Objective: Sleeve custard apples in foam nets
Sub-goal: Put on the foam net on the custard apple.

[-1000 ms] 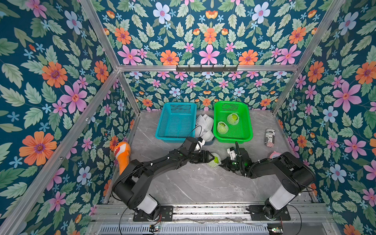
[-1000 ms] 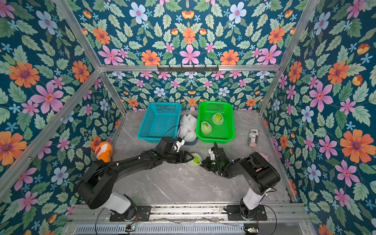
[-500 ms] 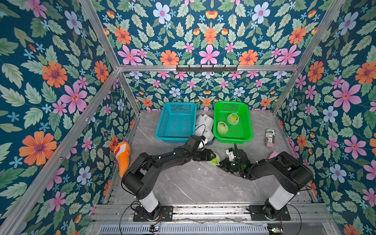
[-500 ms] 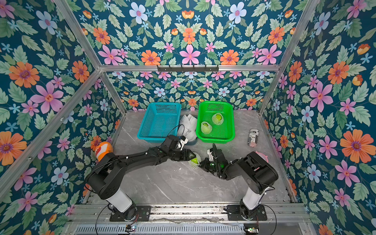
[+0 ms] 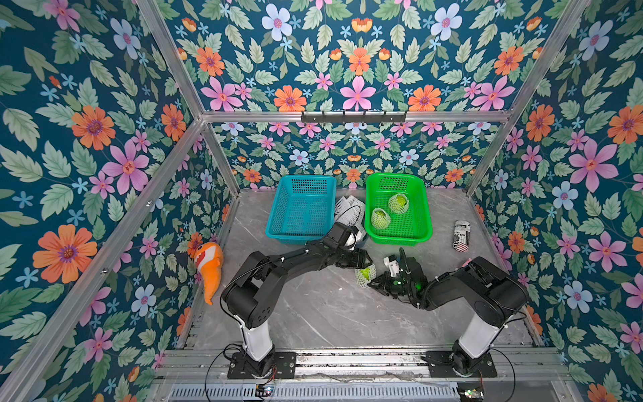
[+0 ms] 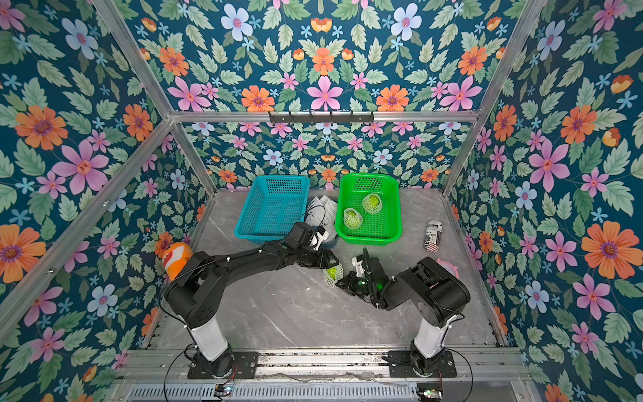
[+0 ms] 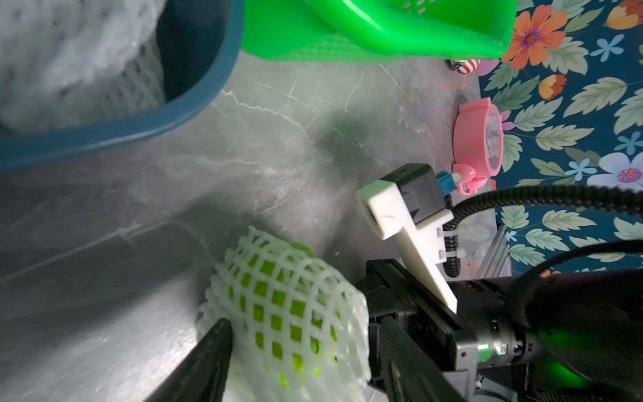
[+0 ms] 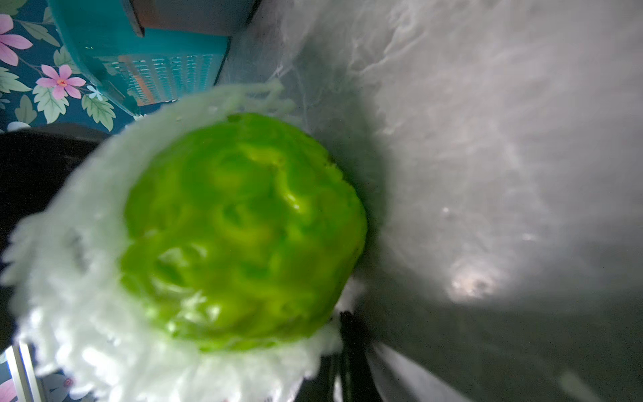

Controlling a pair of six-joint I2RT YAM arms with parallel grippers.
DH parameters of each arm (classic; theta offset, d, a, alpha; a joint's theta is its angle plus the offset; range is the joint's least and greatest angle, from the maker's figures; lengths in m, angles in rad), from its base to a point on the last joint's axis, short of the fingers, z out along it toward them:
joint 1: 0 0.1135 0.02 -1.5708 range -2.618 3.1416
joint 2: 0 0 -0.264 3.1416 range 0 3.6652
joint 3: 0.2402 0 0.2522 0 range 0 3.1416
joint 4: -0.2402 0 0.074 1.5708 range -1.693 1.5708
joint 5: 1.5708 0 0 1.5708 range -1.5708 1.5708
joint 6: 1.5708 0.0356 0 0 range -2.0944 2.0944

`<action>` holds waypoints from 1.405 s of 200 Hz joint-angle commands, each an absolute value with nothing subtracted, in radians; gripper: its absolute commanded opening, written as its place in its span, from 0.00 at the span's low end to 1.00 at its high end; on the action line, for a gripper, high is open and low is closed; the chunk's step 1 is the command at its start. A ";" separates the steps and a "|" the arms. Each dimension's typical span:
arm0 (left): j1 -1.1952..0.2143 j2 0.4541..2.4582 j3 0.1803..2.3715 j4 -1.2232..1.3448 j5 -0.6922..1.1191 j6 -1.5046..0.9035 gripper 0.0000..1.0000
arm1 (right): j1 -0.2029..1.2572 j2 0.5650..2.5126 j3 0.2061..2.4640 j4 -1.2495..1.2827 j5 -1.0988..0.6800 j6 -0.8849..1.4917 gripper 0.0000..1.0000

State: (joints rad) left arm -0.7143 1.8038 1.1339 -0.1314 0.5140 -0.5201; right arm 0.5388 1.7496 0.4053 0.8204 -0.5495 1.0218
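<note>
A bright green custard apple lies on the grey table, mostly inside a white foam net; its bare end faces the right wrist camera. In both top views it sits mid-table between the two arms. My left gripper straddles it, and one black finger presses the net's side. My right gripper is shut, its thin tips pinching the net's rim. Two more netted custard apples lie in the green basket.
An empty blue basket stands at the back, left of the green one. Spare foam nets are heaped in a small dark bin between them. A printed can and a pink alarm clock lie at the right. An orange fish plush leans at the left wall.
My left gripper has slid right, over the netted fruit, and its jaws have narrowed slightly. The fruit and my right arm have barely moved.
</note>
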 commanded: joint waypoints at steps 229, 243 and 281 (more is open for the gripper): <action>-0.749 1.863 1.271 -0.382 0.387 -0.364 0.68 | 0.529 1.338 0.336 0.511 -0.507 0.865 0.32; -0.749 1.849 1.254 -0.367 0.388 -0.365 0.67 | 0.516 1.294 0.342 0.466 -0.484 0.862 0.33; -0.747 1.796 1.191 -0.297 0.409 -0.378 0.65 | 0.470 1.298 0.380 0.435 -0.482 0.871 0.25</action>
